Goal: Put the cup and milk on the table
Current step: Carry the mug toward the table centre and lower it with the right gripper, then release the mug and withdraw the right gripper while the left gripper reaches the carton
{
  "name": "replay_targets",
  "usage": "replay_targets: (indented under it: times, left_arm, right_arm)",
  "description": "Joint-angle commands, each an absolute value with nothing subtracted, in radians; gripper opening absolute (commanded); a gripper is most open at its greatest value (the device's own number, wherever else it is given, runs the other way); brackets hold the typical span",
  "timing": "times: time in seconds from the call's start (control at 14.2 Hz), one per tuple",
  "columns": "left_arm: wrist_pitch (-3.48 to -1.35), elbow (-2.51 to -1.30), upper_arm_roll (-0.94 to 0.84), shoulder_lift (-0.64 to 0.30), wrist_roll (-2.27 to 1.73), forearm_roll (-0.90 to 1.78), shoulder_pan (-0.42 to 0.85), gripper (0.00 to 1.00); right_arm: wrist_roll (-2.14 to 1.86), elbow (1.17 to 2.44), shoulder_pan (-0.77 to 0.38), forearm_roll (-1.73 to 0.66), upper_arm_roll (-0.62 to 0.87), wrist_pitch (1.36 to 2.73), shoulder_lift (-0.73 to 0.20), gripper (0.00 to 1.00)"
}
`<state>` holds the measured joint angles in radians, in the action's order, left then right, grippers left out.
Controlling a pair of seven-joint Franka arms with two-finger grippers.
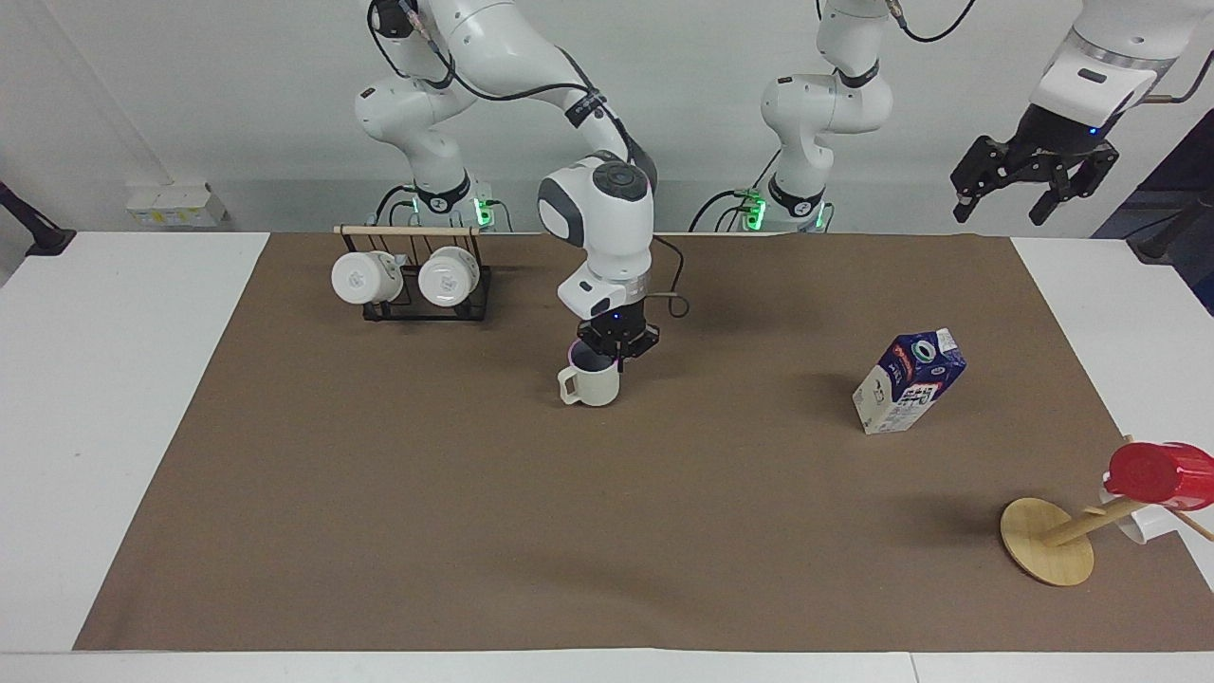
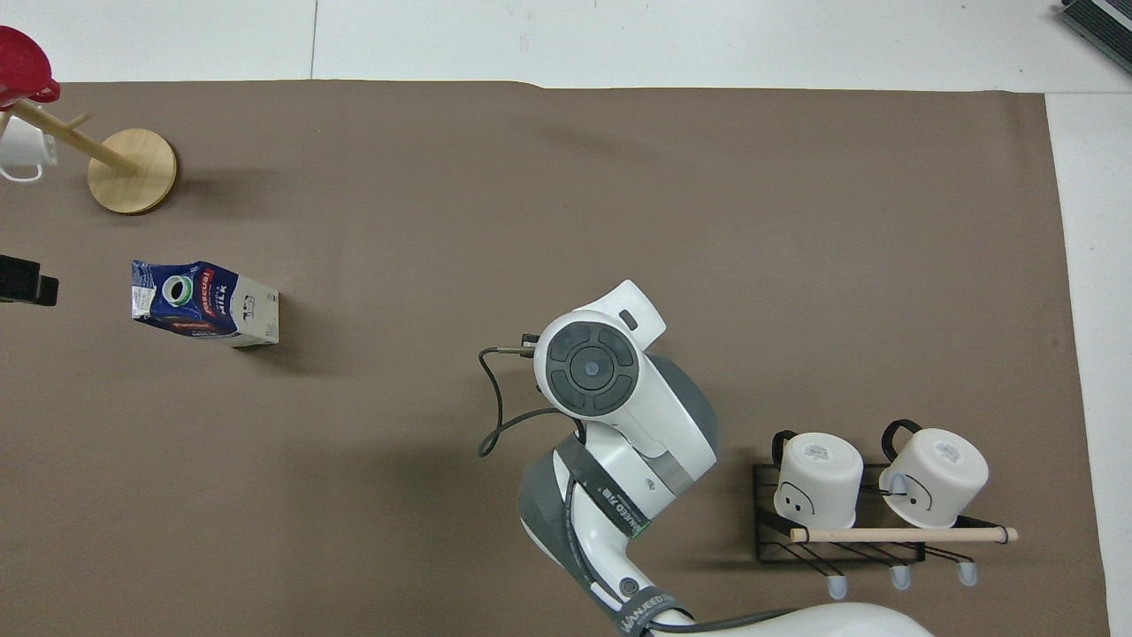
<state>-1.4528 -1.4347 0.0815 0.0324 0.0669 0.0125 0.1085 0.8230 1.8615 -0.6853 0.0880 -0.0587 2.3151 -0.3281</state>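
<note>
The cream-beige cup (image 1: pixel 590 384) stands on the brown mat (image 1: pixel 607 531) of the table, near its middle, handle toward the right arm's end. My right gripper (image 1: pixel 616 346) comes straight down on it and is shut on the cup's rim. In the overhead view the right arm's wrist (image 2: pixel 591 370) hides the cup. The milk (image 1: pixel 908 381) carton stands on the mat toward the left arm's end; it also shows in the overhead view (image 2: pixel 205 303). My left gripper (image 1: pixel 1034 182) waits open, high over the table's end, apart from the milk.
A black rack (image 1: pixel 410 280) with two white mugs stands near the right arm's base, also in the overhead view (image 2: pixel 849 504). A tilted wooden mug tree (image 1: pixel 1048 541) with a red cup (image 1: pixel 1159 471) and a white mug stands farther from the robots than the milk.
</note>
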Motion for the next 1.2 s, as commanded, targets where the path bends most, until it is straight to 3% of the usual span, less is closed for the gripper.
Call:
replay_targets:
  times: [0.0,0.07,0.14,0.21,0.28,0.63,1.13]
  left_arm:
    - [-1.477,-1.470,0.077,0.057,0.071,0.020,0.101,1.00]
    - [-1.477,-1.473,0.077,0.057,0.071,0.020,0.101,1.00]
    - [-1.477,-1.474,0.077,0.058,0.071,0.020,0.103,1.00]
    - [-1.479,-1.474,0.077,0.058,0.071,0.020,0.103,1.00]
    - [-1.486,-1.474,0.077,0.057,0.072,0.020,0.101,1.00]
    - [-1.552,-1.505,0.077,0.046,0.072,0.020,0.109,1.00]
    - [-1.768,-1.699,0.077,0.040,0.072,0.020,0.109,1.00]
  right_arm:
    - [0.867,1.864,-0.686,0.114,-0.058,2.339,-0.336,0.00]
    - [0.868,1.864,-0.684,0.114,-0.058,2.339,-0.337,0.00]
    - [0.867,1.864,-0.683,0.112,-0.058,2.339,-0.337,0.21]
    - [0.867,1.862,-0.681,0.112,-0.058,2.338,-0.337,0.76]
    - [0.867,1.856,-0.683,0.115,-0.058,2.333,-0.337,1.00]
    - [0.792,1.841,-0.625,0.097,-0.064,2.286,-0.258,1.00]
    - [0.591,1.841,-0.453,-0.020,-0.066,2.102,-0.077,1.00]
